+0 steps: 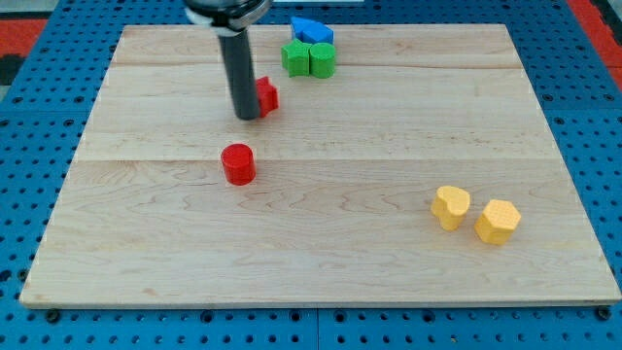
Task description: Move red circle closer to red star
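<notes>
Nearest, toward the view's bottom right: two yellow blocks (450, 207) (498, 221) just beside each other on wooden board (389, 117). Further back, left of centre: red circle (237, 163), standing alone. Beyond it: my tip (248, 116) touching red star (265, 95), star partly hidden behind rod. No pincer on this arm, rod only. Farthest: two green blocks (297, 57) (323, 59) touching, blue blocks (311, 30) just behind

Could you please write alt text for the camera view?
My tip rests against the red star, with the red circle just below on the wooden board. Green blocks and two blue blocks sit at top; two yellow blocks lower right.
</notes>
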